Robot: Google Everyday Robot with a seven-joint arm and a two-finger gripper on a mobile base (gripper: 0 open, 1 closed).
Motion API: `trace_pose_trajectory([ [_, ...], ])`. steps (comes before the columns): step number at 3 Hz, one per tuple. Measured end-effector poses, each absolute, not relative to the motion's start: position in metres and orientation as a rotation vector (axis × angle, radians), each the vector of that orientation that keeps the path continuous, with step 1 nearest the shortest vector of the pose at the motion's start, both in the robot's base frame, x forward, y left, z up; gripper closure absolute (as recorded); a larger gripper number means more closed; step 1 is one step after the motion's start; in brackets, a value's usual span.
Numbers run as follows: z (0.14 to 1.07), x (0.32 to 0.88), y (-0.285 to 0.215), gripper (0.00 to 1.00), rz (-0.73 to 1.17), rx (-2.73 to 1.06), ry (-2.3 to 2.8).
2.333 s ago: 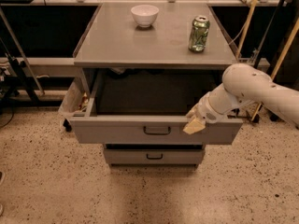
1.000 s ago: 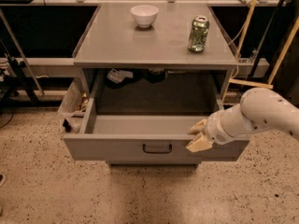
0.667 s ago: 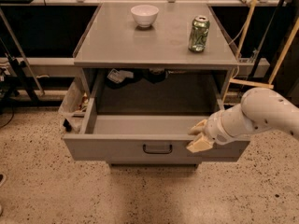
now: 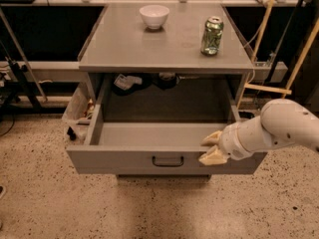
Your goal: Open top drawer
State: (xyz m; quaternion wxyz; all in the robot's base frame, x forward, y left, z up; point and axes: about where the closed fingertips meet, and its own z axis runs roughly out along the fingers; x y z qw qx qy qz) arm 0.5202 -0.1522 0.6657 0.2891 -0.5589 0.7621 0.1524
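Note:
The top drawer [image 4: 124, 161] of the grey cabinet stands pulled far out, its inside mostly bare. Its small black loop handle [image 4: 168, 161] sits at the centre of the front. My gripper [image 4: 212, 148] is at the right part of the drawer front's upper rim. One cream finger [image 4: 213, 138] lies inside the drawer and the other outside on the front face, so the fingers clamp the front wall. My white arm [image 4: 279, 128] comes in from the right. The lower drawer is hidden under the open one.
A white bowl [image 4: 154, 16] and a green can [image 4: 212, 36] stand on the cabinet top [image 4: 124, 49]. Dark items [image 4: 127, 81] lie at the back of the drawer space. A clear plastic bin stands at the cabinet's left side. Yellow poles [image 4: 264, 24] stand at the right.
The drawer has come further out toward the camera with my gripper on its front rim since the oldest frame. Over the last second my gripper has pulled the drawer further out.

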Motion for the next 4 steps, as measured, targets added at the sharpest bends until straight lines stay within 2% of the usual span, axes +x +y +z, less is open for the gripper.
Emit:
trace_pose_trajectory([
  [4, 0.674, 0.492, -0.164, 1.0, 0.374, -1.422, 2.021],
])
